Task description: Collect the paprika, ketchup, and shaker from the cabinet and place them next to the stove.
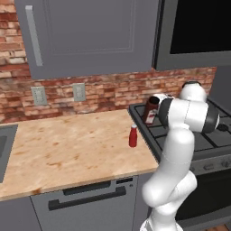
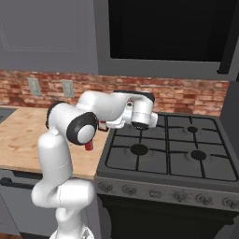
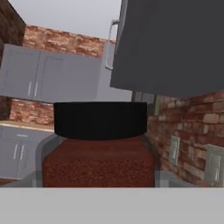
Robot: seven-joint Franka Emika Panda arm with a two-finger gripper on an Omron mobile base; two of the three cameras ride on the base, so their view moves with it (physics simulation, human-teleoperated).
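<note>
Paprika jar in pincer at stove corner

White jointed arm folded low, elbow forward, forearm reaching toward the black gas stove [image 2: 168, 149]; pincer [image 3: 99, 179] closed around the dark red-brown paprika jar with black cap [image 1: 150, 109], held upright at the stove's 10 o'clock corner; jar body and cap sit close between the fingers in the hand view. Slim bright-red ketchup bottle [image 1: 133, 136] upright on the pale stone desk [image 1: 67, 149], near the stove's 9 o'clock edge. Grey wall cabinet [image 1: 90, 36] at 12 o'clock, door closed.
</note>
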